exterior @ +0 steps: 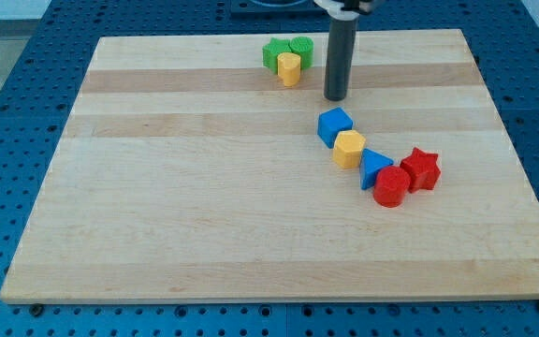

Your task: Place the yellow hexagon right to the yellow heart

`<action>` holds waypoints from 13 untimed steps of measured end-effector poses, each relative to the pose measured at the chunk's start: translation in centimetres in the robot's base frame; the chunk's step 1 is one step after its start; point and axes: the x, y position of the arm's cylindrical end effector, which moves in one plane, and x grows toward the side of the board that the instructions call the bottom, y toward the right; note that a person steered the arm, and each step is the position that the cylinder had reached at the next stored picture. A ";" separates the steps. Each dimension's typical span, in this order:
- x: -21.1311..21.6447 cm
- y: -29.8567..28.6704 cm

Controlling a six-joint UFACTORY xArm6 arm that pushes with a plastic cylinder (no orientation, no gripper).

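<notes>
Yellow is what you track: the yellow hexagon [349, 149] sits mid-tabletop [204, 206], wedged between a blue cube [334, 125] and a blue triangle [374, 168], well apart from the yellow heart [290, 68] at the view's top. My tip [335, 96] rests just behind the cube, so you are likely still approaching. No pincer exists here. Next, get below the hexagon and push upward. Red blocks [406, 178] and green ones [286, 51] crowd things.

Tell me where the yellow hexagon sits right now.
The yellow hexagon block lies right of the wooden board's centre, wedged between the blue cube above and the blue triangle below-right.
</notes>
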 end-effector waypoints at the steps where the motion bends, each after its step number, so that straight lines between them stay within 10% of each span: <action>1: 1.6 0.7; 13: 12.2 -1.8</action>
